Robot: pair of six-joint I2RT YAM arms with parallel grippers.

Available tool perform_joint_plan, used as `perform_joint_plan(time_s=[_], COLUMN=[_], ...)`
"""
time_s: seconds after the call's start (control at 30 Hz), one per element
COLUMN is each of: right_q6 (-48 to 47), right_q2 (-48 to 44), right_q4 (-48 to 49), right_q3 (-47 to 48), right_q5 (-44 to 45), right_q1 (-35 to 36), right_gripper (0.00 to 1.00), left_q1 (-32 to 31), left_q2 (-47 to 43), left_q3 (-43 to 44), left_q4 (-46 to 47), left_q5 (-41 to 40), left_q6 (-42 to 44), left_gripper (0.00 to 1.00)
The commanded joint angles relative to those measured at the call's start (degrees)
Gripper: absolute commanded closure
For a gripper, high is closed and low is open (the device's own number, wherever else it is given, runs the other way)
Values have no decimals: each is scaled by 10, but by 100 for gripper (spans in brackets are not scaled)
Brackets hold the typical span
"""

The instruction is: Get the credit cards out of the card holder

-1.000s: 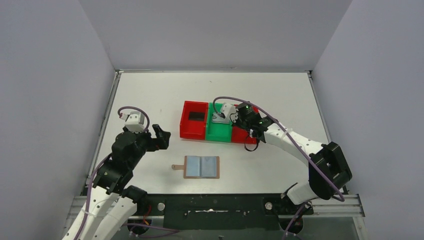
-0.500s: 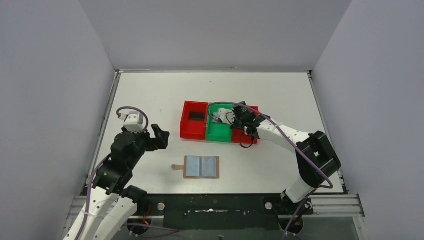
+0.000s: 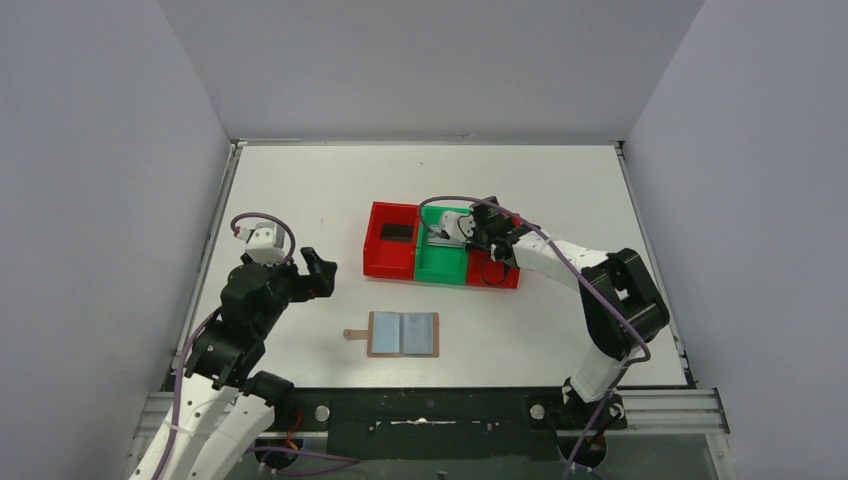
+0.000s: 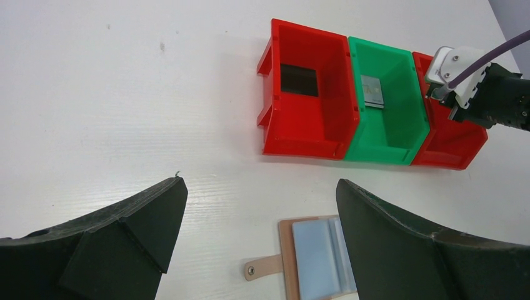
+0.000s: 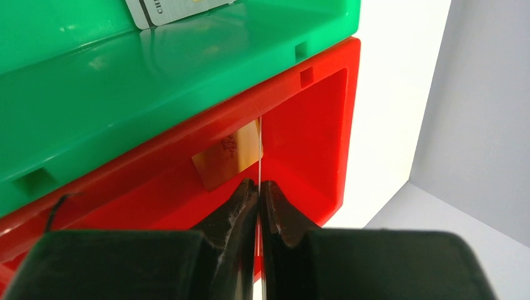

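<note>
The tan card holder lies open on the table, grey-blue lining up, strap tab to the left; it also shows in the left wrist view. My left gripper is open and empty above it, a little to the left. My right gripper is shut on a thin card seen edge-on, held over the right red bin. A gold card lies in that bin. A silver-grey card lies in the green bin. A black card lies in the left red bin.
The three bins stand side by side at mid table. Grey walls close off the left, right and back sides. The right arm's elbow rises right of the bins. The left arm stands at the left.
The right arm's elbow has swung inward and back while its wrist stayed over the bins, shifting toward the right red bin. The left arm has hardly moved.
</note>
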Motion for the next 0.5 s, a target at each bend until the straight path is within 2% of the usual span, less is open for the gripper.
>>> perform_joint_plan(time_s=[0.0, 0.13, 0.27, 0.47], right_q6=[-18, -19, -16, -5], right_q2=[14, 28, 35, 22], right_q4=[30, 34, 28, 21], right_q3=[30, 36, 36, 27], right_q5=[-10, -21, -30, -45], right_q1=[-10, -17, -19, -23], right_gripper=[94, 93, 86, 85], left_q1=[5, 7, 8, 10], left_q2=[-2, -2, -2, 0], left_q3=[8, 8, 8, 8], left_q4=[29, 29, 29, 29], left_q5=[-5, -3, -3, -3], left_q6=[13, 13, 13, 13], left_gripper=[8, 8, 8, 8])
